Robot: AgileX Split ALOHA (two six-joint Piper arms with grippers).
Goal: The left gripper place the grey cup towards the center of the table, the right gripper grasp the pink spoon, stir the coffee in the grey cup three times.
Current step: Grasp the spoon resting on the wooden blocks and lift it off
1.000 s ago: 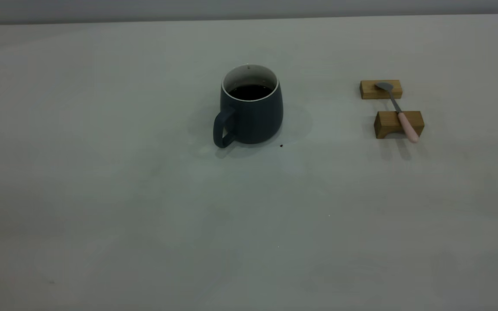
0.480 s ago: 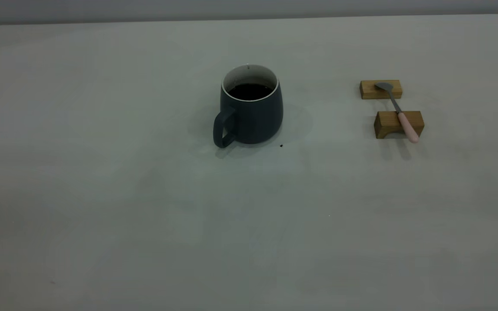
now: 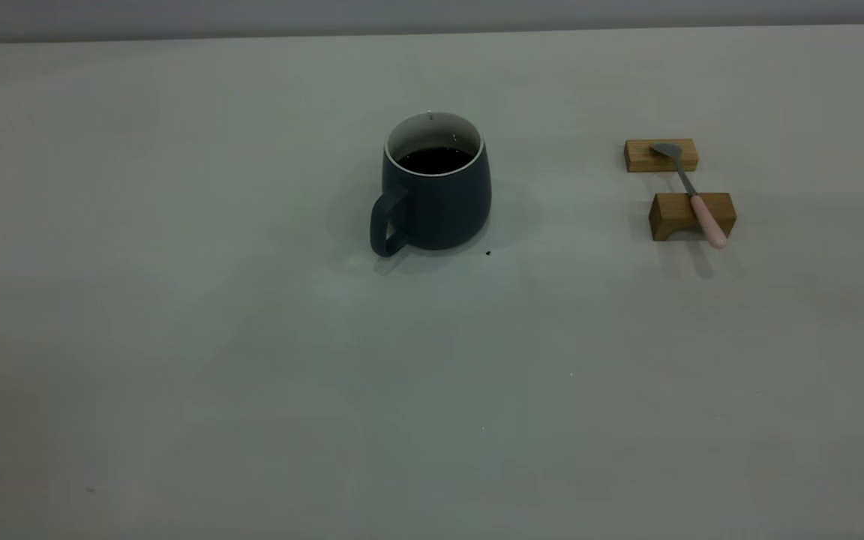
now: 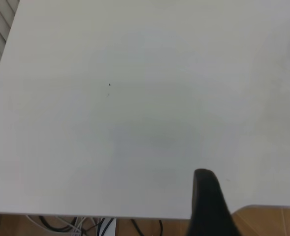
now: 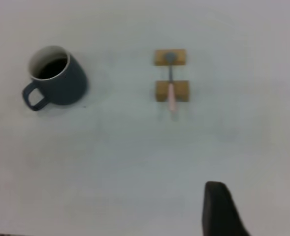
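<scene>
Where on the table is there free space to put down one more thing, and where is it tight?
The table is bare left of the grey cup, in front of it, and between it and the two wooden blocks. It is crowded only at the blocks, where the pink spoon lies across both.

The table (image 3: pixel 252 390) is a plain off-white top. On it the grey cup (image 3: pixel 436 191) stands upright near the middle, its handle toward the near left, and a tiny dark speck (image 3: pixel 487 253) lies just beside its base. Well apart to the right sit two wooden blocks (image 3: pixel 691 215), one behind the other, apparently not touching.
</scene>
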